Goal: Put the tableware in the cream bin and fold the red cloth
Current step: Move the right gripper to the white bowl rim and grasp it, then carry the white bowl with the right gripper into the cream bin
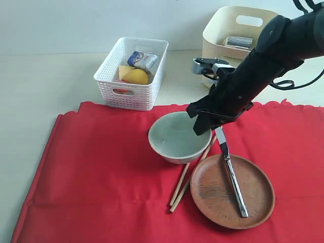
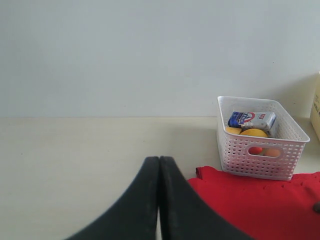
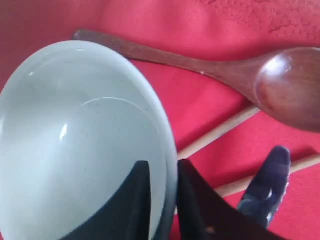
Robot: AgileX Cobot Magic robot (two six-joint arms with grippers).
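While the red cloth [image 1: 101,177] lies spread flat, the right arm [image 1: 263,61] slopes down from the right in front of the cream bin [image 1: 217,35]. Its wrist tips toward the pale green-white bowl [image 1: 174,139] standing on the cloth. The right gripper [image 3: 163,165] is closing on the bowl's rim, one finger inside and one outside. Nearby lie the brown clay plate [image 1: 212,197] with the steel knife [image 1: 233,182] on it, the chopsticks [image 1: 185,185] and the wooden spoon [image 3: 225,70]. The left gripper [image 2: 159,160] hangs closed and empty over the bare table [image 1: 40,86].
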